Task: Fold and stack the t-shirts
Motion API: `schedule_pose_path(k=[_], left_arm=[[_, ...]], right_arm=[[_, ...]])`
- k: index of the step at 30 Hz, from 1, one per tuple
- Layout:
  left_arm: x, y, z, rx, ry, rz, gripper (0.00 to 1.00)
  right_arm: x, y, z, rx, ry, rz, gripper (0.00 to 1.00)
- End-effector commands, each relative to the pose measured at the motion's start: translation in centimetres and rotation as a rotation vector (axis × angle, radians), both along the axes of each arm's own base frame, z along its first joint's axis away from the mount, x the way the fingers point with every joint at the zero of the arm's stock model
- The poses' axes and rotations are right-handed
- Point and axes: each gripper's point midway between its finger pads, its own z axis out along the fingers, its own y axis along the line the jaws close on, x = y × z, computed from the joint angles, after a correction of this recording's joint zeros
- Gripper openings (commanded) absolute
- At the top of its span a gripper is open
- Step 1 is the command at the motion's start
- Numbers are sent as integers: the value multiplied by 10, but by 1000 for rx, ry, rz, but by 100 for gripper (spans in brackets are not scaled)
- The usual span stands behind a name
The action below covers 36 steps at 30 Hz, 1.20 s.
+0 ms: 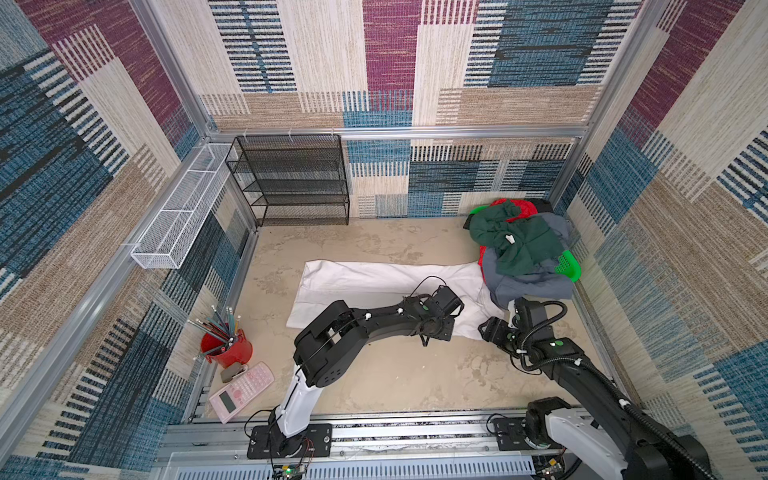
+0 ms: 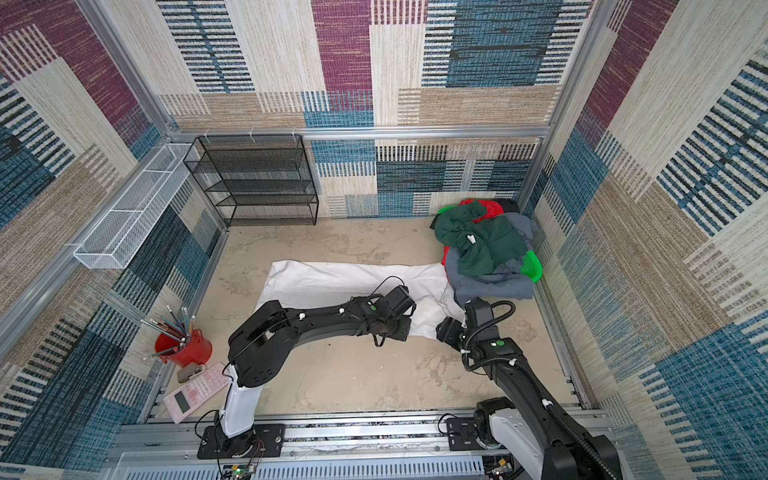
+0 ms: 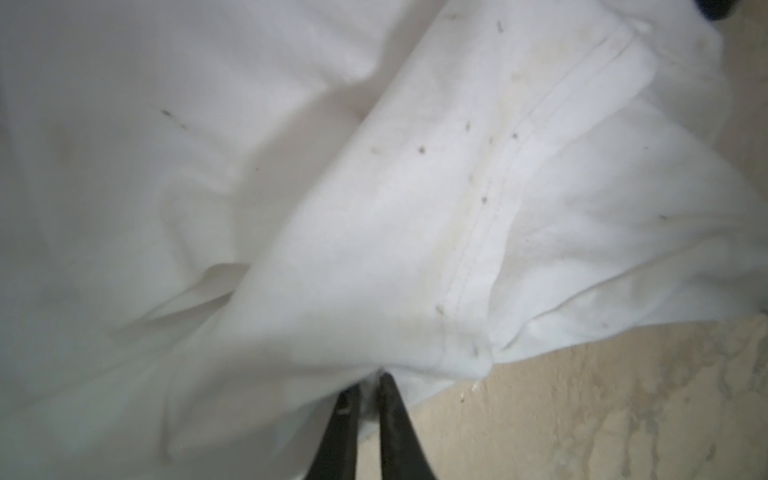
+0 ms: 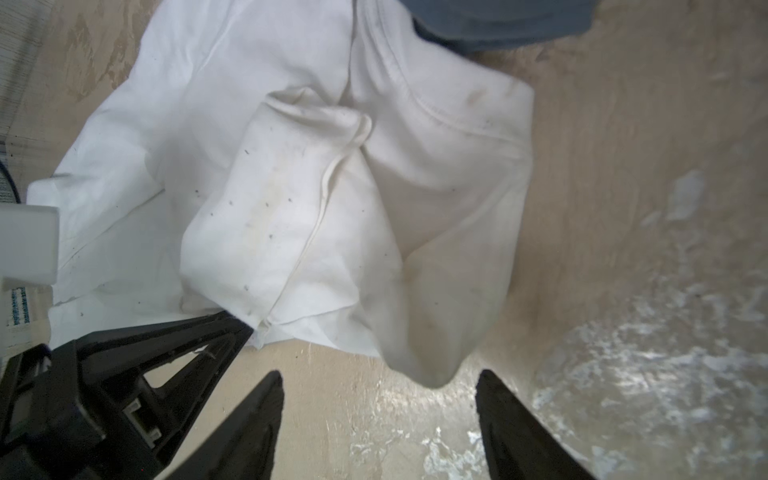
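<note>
Reaching fwd from its base at the near edge, the left arm (image 1: 361, 328) bends at the elbow, forearm low and stretched rightward. We see the left gripper (image 3: 368, 386) pinched nearly closed on the near hem of the white t-shirt (image 1: 374, 278), w/ a thin strip of cloth between the jaws. The shirt lies spread lengthwise across the table (image 1: 395, 374); its right end is loose beside the pile. The right arm (image 1: 561, 353) angles in from the right, wrist low. The right gripper (image 4: 378, 390) is spread wide over bare table, holding nothing, just beside the shirt's bunched corner and near the left gripper. The dark green t-shirt (image 1: 519, 241), grey-blue t-shirt (image 1: 528, 286) and red t-shirt (image 1: 521, 208) are heaped on the green basket (image 1: 567, 266), far right.
</note>
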Motion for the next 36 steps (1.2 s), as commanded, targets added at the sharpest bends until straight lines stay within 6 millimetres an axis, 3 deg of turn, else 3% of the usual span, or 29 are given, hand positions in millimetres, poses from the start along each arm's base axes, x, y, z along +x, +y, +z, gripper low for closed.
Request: schedule_pose_path(k=[1,5,13,23,36], left_arm=[[0,-2,7,-12,-2,-8,6],[1,-3,11,-17,-8,-9,0],[8,3,24,-17,-28,7,0],[38,18,39,-81,-28,58,0],[80,14,55,-218,13,98,0]], right_arm=[[5,-1,3,-3,-24,-8,74],[5,0,4,-2,-29,-5,75],[4,-1,2,-6,-24,-9,74],[12,-15,-1,-82,-20,-50,73],[18,-26,-11,-147,18,-88,69]])
